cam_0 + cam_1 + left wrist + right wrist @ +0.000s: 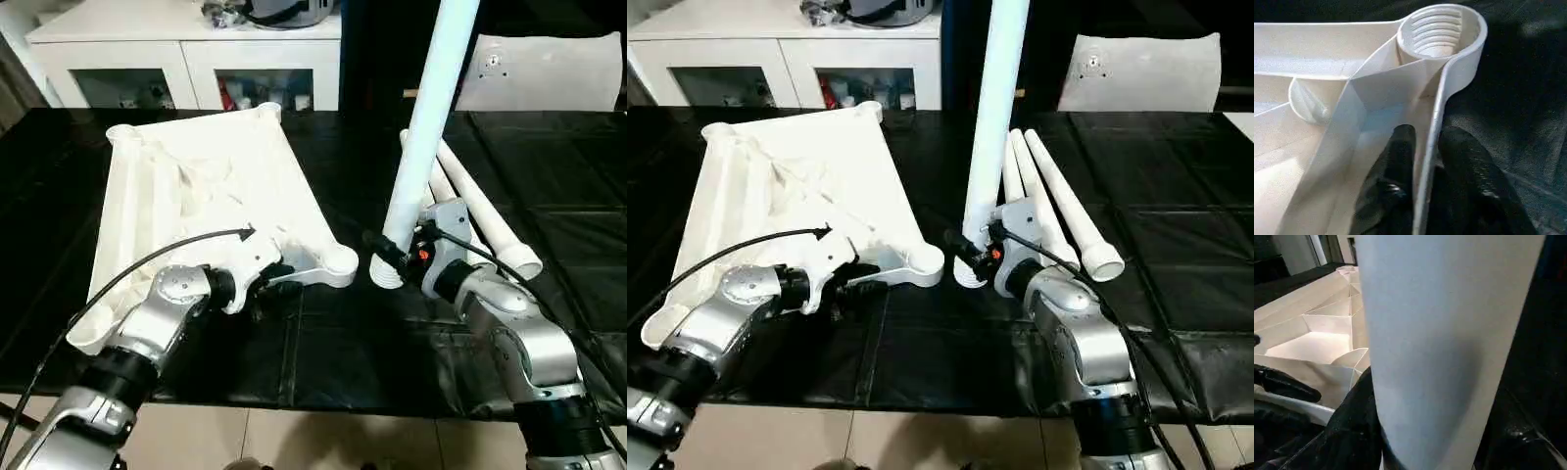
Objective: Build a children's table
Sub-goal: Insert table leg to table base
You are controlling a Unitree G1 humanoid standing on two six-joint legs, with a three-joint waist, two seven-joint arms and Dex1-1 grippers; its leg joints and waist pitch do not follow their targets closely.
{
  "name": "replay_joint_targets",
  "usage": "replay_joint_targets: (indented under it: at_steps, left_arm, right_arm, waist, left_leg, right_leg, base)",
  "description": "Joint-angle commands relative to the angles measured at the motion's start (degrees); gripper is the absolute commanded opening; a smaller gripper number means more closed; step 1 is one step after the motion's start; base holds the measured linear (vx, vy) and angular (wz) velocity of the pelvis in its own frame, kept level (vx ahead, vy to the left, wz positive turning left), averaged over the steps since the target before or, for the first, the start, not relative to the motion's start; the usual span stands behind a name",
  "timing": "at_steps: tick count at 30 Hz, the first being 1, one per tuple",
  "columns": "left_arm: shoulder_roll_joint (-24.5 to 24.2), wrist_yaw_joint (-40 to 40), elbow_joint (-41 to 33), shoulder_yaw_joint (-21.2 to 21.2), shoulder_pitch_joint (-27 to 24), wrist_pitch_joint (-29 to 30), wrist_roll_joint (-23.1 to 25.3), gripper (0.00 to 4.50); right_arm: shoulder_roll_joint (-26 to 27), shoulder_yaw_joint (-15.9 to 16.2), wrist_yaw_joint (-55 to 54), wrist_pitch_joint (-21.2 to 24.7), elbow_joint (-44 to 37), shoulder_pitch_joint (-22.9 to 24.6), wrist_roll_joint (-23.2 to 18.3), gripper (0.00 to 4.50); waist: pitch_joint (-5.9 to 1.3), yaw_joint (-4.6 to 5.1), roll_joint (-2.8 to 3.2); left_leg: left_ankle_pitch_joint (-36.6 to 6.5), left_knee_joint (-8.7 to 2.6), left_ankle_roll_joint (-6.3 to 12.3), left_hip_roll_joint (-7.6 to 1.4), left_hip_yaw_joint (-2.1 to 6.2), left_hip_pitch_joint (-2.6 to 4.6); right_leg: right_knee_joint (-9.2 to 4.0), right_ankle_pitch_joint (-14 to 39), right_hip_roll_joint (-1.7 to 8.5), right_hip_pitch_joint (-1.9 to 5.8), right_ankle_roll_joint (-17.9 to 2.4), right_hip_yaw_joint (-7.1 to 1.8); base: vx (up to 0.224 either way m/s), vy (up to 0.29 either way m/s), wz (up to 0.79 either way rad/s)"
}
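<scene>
The left end effector (1425, 191) pinches the table top's (206, 186) thin, stiff rim. The right end effector (400, 257) holds the light, smooth leg (431, 108) low down.

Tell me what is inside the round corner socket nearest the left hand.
The white plastic table top's round corner socket shows moulded screw threads ringing its wall and nothing lodged in it; its bottom is hidden by the rim.

Home room, glass-door cabinet (186, 69), tiled floor (323, 436)
</scene>
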State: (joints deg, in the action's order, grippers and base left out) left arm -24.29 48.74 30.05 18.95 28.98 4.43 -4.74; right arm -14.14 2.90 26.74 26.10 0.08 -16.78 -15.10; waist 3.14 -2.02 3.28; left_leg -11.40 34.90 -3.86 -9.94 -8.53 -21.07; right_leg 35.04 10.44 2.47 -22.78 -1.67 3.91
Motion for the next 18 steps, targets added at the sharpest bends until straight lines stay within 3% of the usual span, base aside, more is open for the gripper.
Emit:
replay_joint_targets:
  at_steps: [1,5,8,18]
  left_arm:
    - [-0.2,1.7,1.4,-0.2,0.3,0.0,0.2,0.83]
    - [0.1,4.8,1.3,-0.5,0.6,-0.1,-0.9,0.62]
    - [-0.3,5.8,3.3,0.7,1.6,-1.9,1.2,0.33]
    - [-1.6,7.4,7.6,3.6,4.0,-5.6,7.1,0.01]
  right_arm:
    - [-0.1,0.6,0.5,-0.5,-1.0,-0.8,0.2,1.91]
    - [-0.3,0.9,1.0,-0.5,-0.9,-1.0,0.3,1.91]
    - [-0.7,1.7,2.0,-0.6,-0.6,-1.4,0.7,1.91]
    - [-1.5,3.3,4.2,-1.4,-0.2,-2.3,1.5,1.91]
  waist:
    - [-3.89,-0.17,-0.24]
    - [-4.05,-0.22,-0.29]
    - [-4.11,-0.23,-0.29]
    - [-3.87,-0.28,-0.67]
  left_leg:
    - [-7.8,-3.82,1.77,-2.37,0.51,0.09]
    - [-7.0,-3.80,1.94,-2.50,0.55,0.13]
    - [-6.1,-3.69,2.53,-2.42,0.47,-0.01]
    - [-6.9,-3.80,2.42,-2.43,0.42,-0.01]
  right_leg:
    - [-4.87,15.4,5.27,3.41,-8.3,-3.21]
    - [-4.62,13.8,5.34,3.44,-9.0,-3.26]
    - [-4.46,11.4,5.31,3.53,-9.5,-3.23]
    - [-4.87,16.1,5.46,3.50,-7.9,-3.25]
  base:
    - [0.000,0.000,0.00]
    - [0.000,0.000,0.00]
    - [0.000,0.000,0.00]
    - [0.000,0.000,0.00]
